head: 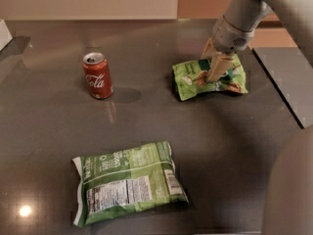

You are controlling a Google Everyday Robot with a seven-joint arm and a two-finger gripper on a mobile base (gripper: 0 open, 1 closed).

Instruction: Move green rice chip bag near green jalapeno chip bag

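The green rice chip bag, small and bright green with pictured round cakes, lies at the back right of the dark table. My gripper comes down from the upper right and sits on the middle of this bag, touching it. The green jalapeno chip bag, larger and flat with a white nutrition panel, lies at the front centre, far from the rice chip bag and the gripper.
A red cola can stands upright at the back left. The table's right edge runs diagonally past the rice chip bag. A grey part of my arm fills the lower right corner. A white object sits at the far left edge.
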